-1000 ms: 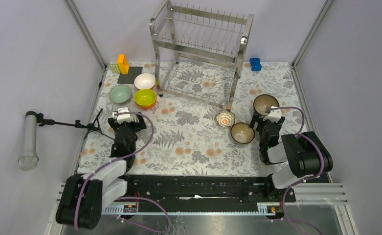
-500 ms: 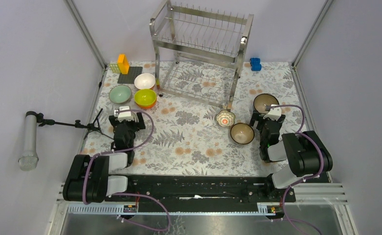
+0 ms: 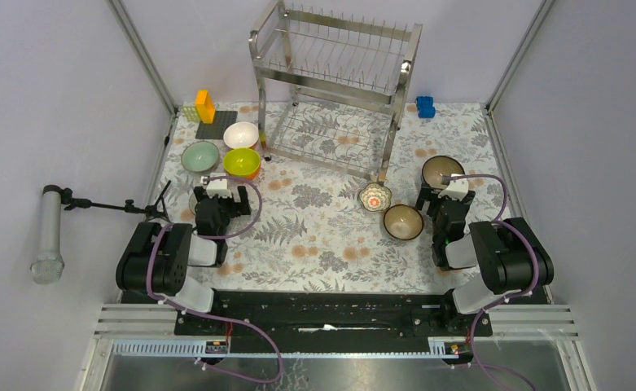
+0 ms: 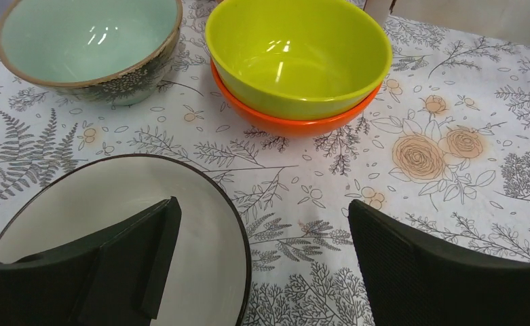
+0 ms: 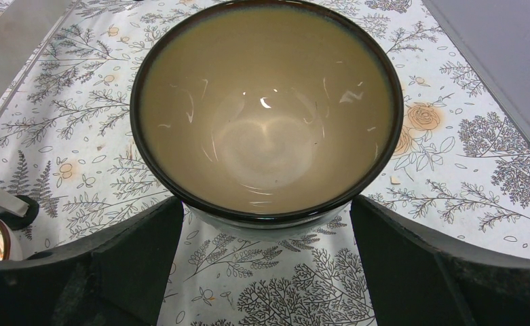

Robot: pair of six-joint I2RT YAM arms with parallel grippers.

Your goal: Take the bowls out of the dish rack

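**Both grippers open beside bowls on the table**

Top view: The dish rack (image 3: 331, 90) stands at the far middle of the flowered table (image 3: 322, 244). 7 bowls show, all on the cloth. A white bowl (image 3: 240, 134), a pale green bowl (image 3: 199, 156) and a yellow-green bowl (image 3: 242, 163) nested in an orange one sit left of the rack. The left gripper (image 3: 217, 187) lies just near-side of that group, over the pale rim of a plate. On the right, a floral bowl (image 3: 375, 196) and a brown-gold bowl (image 3: 403, 221) sit near the rack's front leg. The right gripper (image 3: 453, 189) points at a dark-rimmed brown bowl (image 3: 440, 169) just beyond it.

Left wrist: The left gripper (image 4: 262, 207) has its 2 fingers spread wide, holding nothing. The finger at the picture's left overlies a white dark-rimmed plate (image 4: 65, 217); the other is over bare cloth. The pale green bowl (image 4: 89, 47) and the yellow-green bowl (image 4: 299, 58) on the orange bowl (image 4: 296, 125) stand ahead, apart from the fingers.

Right wrist: The right gripper (image 5: 265, 204) is spread too. The dark-rimmed brown bowl (image 5: 265, 109) sits upright just ahead, its near wall between the 2 fingertips; whether they touch it I cannot tell.
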